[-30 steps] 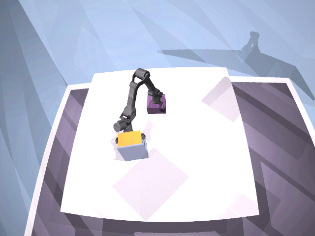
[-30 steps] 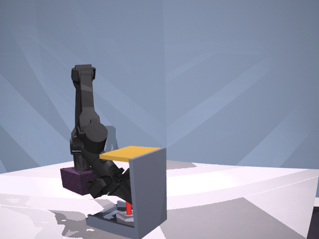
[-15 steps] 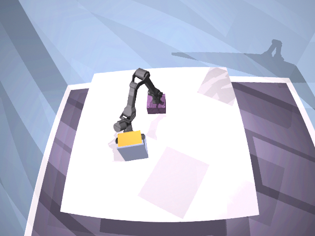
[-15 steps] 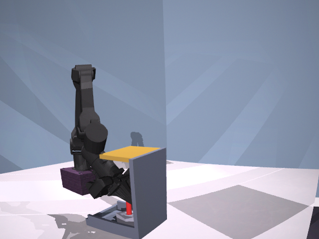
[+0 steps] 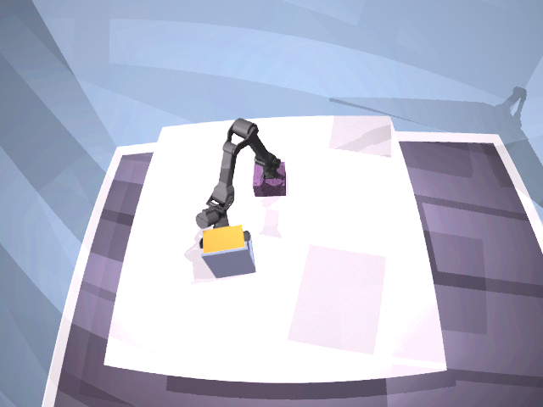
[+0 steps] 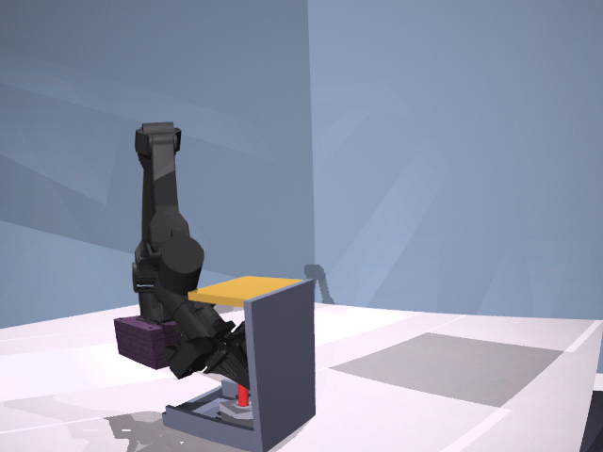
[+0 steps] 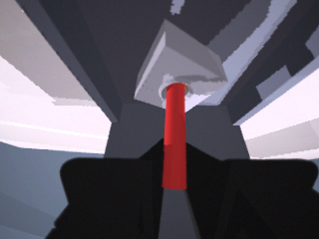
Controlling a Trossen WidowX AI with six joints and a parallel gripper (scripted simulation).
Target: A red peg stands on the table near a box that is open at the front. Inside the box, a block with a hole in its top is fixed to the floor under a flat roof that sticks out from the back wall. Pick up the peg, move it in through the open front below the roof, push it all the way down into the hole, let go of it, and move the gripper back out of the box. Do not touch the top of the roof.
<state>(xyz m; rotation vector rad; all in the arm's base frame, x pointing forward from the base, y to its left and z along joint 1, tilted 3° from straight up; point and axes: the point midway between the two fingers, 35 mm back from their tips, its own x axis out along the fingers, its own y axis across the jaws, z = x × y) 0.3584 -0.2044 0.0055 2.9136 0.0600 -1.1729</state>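
Observation:
The red peg (image 6: 242,396) (image 7: 174,119) stands about upright inside the box (image 5: 232,264) (image 6: 288,360) (image 7: 75,65). My gripper (image 6: 243,385) (image 7: 170,142) is shut on the peg's upper part, below the orange roof (image 5: 222,239) (image 6: 243,288). The peg's lower end is at the hole in the grey block (image 6: 233,412) (image 7: 196,65), with part of the hole's rim showing beside it in the wrist view. How far it is in, if at all, I cannot tell. The top camera sees neither peg nor fingers, hidden under the roof.
The arm reaches in through the open front, with its wrist close below the roof's front edge. The box's back wall is just beyond the fingers, and low side walls (image 6: 206,430) flank the block. The purple base block (image 5: 269,188) (image 6: 140,343) stands behind the arm.

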